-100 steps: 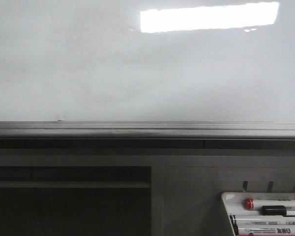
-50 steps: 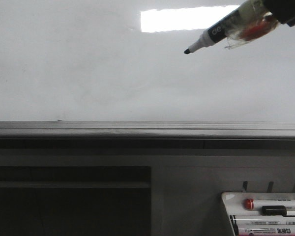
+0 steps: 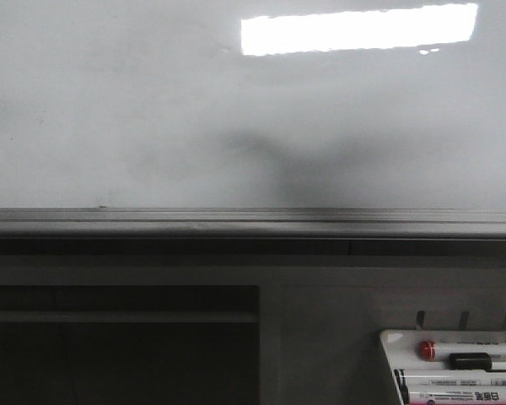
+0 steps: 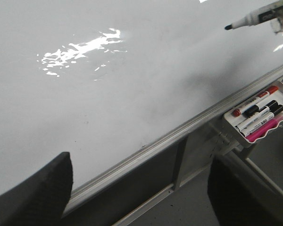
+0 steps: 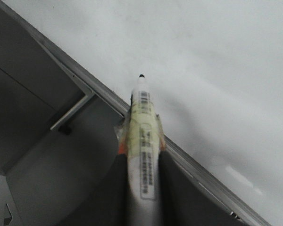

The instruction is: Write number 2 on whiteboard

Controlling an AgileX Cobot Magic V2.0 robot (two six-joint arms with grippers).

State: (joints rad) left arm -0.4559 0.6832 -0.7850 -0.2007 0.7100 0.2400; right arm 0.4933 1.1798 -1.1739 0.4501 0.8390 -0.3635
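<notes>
A small white tray (image 3: 390, 342) hangs at the lower right of the front view, below the grey rail, with three dark hooks (image 3: 462, 320) standing just above its back edge. Inside it lie several markers side by side: a red-capped marker (image 3: 427, 349) at the back, a black-capped marker (image 3: 470, 361) just in front of it, then white-bodied ones with printed labels, and a pink marker (image 4: 262, 131) nearest the front edge. To the left of the tray sits a dark recessed shelf (image 3: 122, 316) in the grey frame (image 3: 320, 329). A bright rectangular light reflection (image 3: 358, 29) shows near the top.
</notes>
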